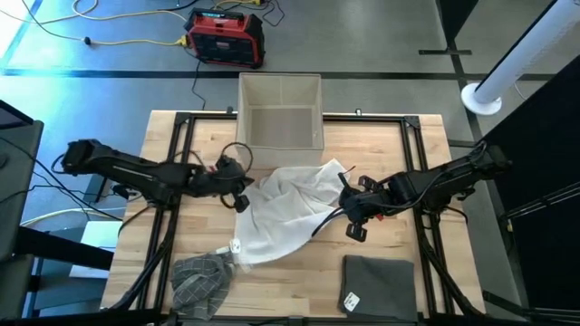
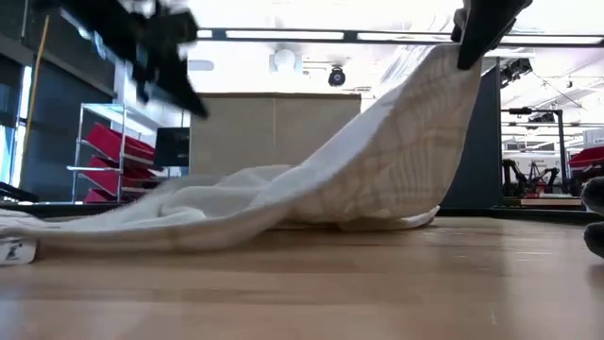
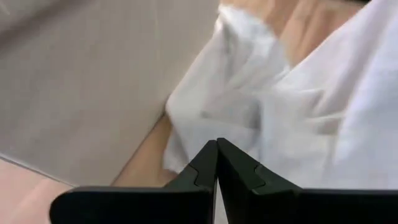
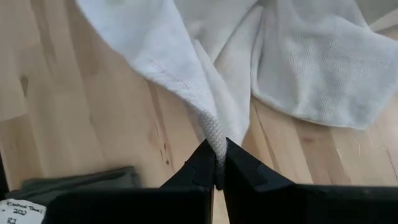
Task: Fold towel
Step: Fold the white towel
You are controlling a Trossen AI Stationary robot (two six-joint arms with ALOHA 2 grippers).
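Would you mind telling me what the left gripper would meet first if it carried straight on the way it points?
Most likely the white towel, bunched right ahead of the shut left gripper; depth is uncertain, so it may pass just above it.

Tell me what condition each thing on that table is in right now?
White towel: crumpled, one part lifted off the table.
Right gripper: fingers shut on the white towel.
Left gripper: fingers shut, holding nothing, above the towel.
Checked cloth: bunched up.
Dark towel: folded flat.
Bin: looks empty.

In the low view the white towel (image 2: 311, 189) hides the table's far side, its near end cut off.
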